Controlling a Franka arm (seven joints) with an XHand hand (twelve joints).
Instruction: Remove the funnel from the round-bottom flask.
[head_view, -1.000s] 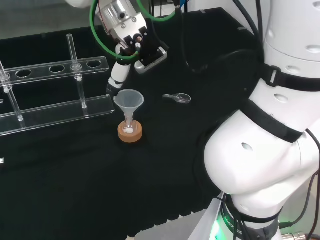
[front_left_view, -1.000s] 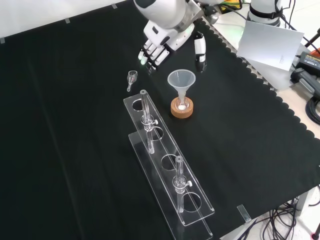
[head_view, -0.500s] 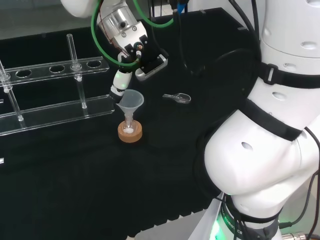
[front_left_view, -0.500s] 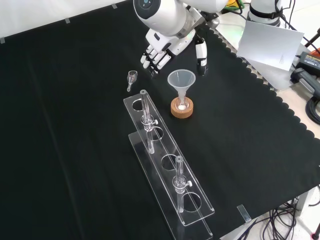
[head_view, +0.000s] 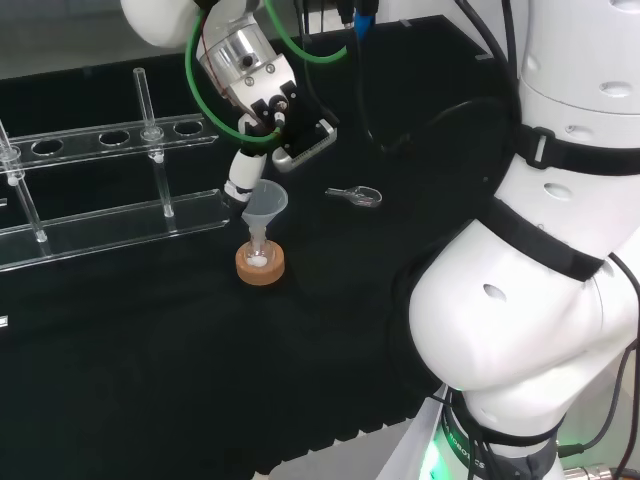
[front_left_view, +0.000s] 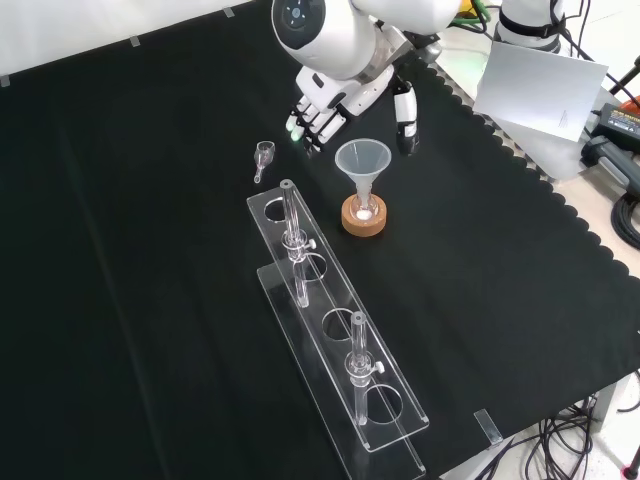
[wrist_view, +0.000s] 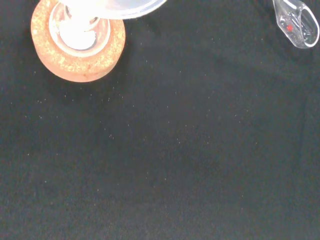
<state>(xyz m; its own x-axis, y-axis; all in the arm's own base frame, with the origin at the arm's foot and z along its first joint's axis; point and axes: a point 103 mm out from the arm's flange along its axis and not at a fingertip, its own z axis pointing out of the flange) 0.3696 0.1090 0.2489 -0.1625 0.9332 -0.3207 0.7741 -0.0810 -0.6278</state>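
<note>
Funnel (front_left_view: 362, 160) seated in flask (front_left_view: 363, 208) on cork ring (front_left_view: 363, 220); white residue in flask bottom. Hand (front_left_view: 330, 105) beside funnel rim, fingers relaxed, holding nothing.

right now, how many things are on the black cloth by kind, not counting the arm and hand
clear plastic funnel: 1
small round-bottom flask under the funnel: 1
round cork ring stand: 1
clear acrylic tube rack: 1
upright clear glass tubes in the rack: 2
small clear glass piece lying beside the rack: 1
total: 7
</note>
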